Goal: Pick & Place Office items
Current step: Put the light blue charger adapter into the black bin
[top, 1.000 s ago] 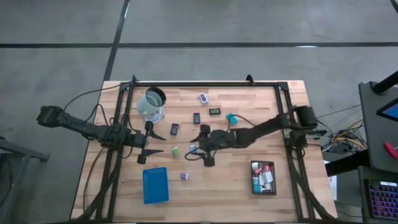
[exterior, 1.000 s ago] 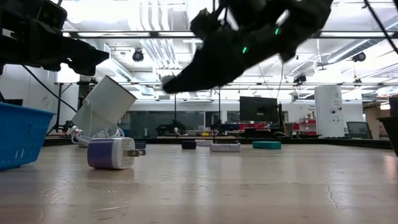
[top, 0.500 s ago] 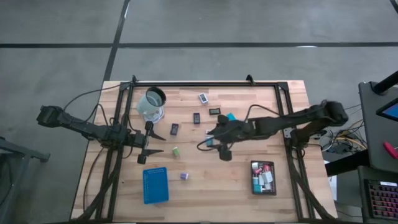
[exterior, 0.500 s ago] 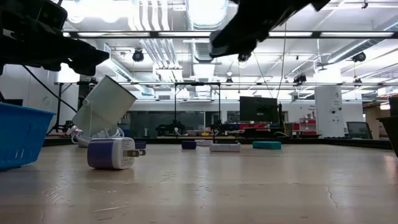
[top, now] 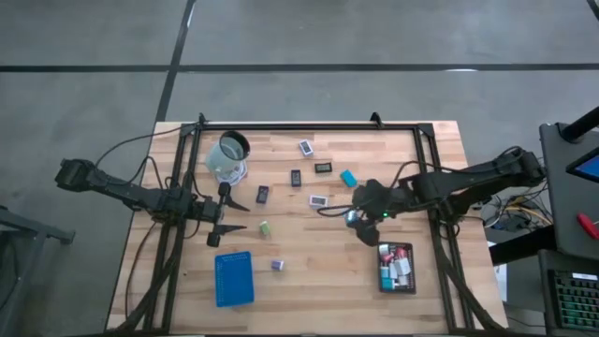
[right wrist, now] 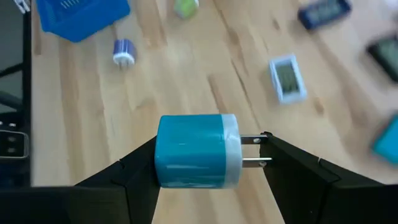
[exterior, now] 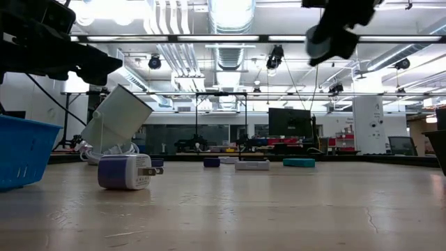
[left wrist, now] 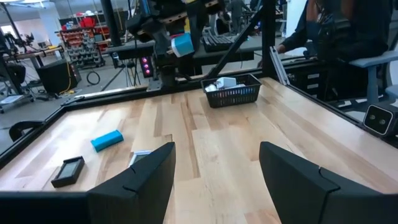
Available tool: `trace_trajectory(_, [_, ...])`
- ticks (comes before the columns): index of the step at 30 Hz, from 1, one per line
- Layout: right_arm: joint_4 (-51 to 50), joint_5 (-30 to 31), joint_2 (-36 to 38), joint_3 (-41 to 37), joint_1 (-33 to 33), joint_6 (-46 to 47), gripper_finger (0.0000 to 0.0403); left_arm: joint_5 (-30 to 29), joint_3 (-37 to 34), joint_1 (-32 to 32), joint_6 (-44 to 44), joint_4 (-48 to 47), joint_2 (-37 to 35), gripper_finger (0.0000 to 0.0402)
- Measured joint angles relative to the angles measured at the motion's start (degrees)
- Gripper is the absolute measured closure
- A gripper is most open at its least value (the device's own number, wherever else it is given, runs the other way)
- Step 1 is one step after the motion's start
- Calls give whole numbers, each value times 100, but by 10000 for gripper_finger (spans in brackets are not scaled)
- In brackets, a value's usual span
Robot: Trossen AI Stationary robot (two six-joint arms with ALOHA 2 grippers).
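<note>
My right gripper [top: 359, 221] hangs above the table's right half, beside the black tray [top: 382, 267], shut on a teal charger block [right wrist: 198, 150] with a white face and two prongs; the left wrist view shows the block [left wrist: 182, 43] raised. My left gripper [top: 234, 215] waits open at the table's left with nothing between its fingers [left wrist: 214, 168]. Loose office items lie flat on the wood: a white label piece [top: 319, 200], a teal piece [top: 348, 177], dark rectangles [top: 296, 177], a green block [top: 265, 227], a purple block [top: 278, 265]. My right gripper holds the teal block end to end: one finger lies on its teal back end [right wrist: 157, 155], the other meets the prong tips [right wrist: 263, 140]. The fingers slant down from the table's right side. The block is lifted clear of the table, its prongs level.
The black tray holds several small pieces. A blue tray [top: 234, 278] lies near the front left. A clear round cup [top: 227, 156] lies on its side at the far left. A dark frame [top: 309, 126] runs round the table's edges. Bare wood lies between the trays.
My right gripper has risen and gone toward the table's right edge, from the table's middle to beside the black tray, rolling its wrist as it went. The teal block has travelled with it, lifted clear of the table.
</note>
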State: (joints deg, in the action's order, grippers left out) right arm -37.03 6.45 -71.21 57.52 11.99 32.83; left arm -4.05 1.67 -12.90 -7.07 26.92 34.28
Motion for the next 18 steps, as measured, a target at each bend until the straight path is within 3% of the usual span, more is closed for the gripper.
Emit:
trace_trajectory(9, [-1290,-162,355,0,345,2371,158,-2,0,2,0,2,0,164])
trace_trajectory(18, [-2306,-1200,368,0,825,4225,158,-2,0,0,0,2,0,164])
